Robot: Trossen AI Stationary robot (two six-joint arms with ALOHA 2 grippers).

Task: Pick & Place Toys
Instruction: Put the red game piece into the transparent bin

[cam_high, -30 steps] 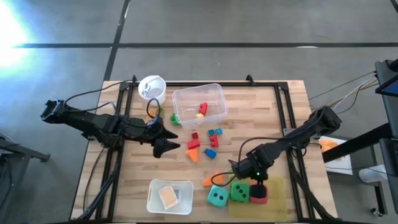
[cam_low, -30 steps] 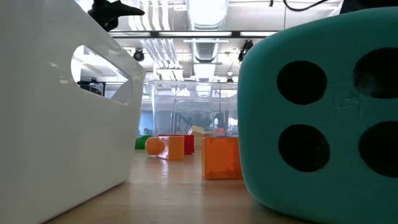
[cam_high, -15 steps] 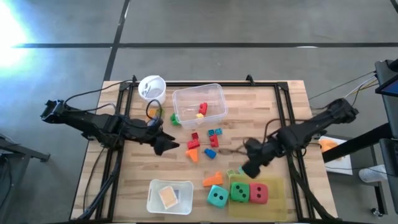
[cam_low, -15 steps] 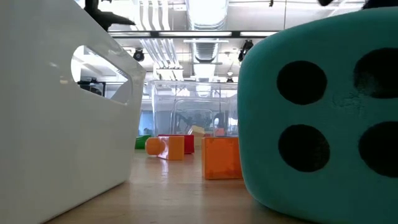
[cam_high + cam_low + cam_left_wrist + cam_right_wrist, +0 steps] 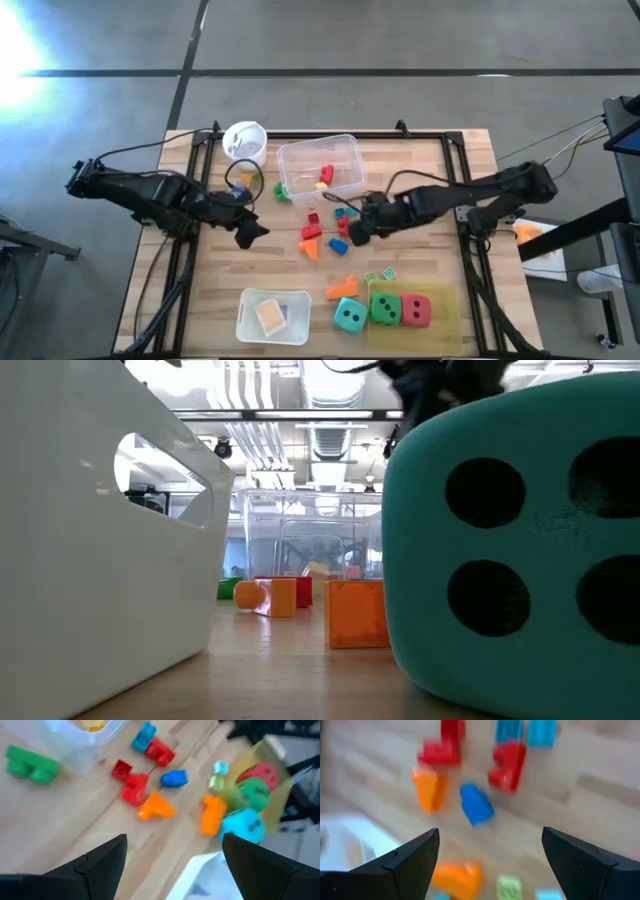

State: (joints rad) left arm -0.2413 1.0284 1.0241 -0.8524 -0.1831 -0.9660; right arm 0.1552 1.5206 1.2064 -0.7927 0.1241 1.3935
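Wooden-slat surface (image 5: 420, 190) on a grey concrete floor, carrying: clear tub (image 5: 320, 168) near the far edge, holding a few red and yellow blocks; white cup (image 5: 244, 141) toward the far left corner; loose blocks (image 5: 325, 232) at the centre; teal die (image 5: 349, 317), green die (image 5: 384, 309) and red die (image 5: 416, 310) in a row along the near edge; white bin (image 5: 271, 315) left of them. Right hand (image 5: 358, 229): empty, fingers wide, reaching well above the central blocks with the blue block (image 5: 476, 805) below its fingers. Left hand (image 5: 244, 229): empty, fingers wide, poised just left of the same cluster. Risk, judged: a closing finger could nudge the crowded red neighbours, or both hands could meet over the pile.
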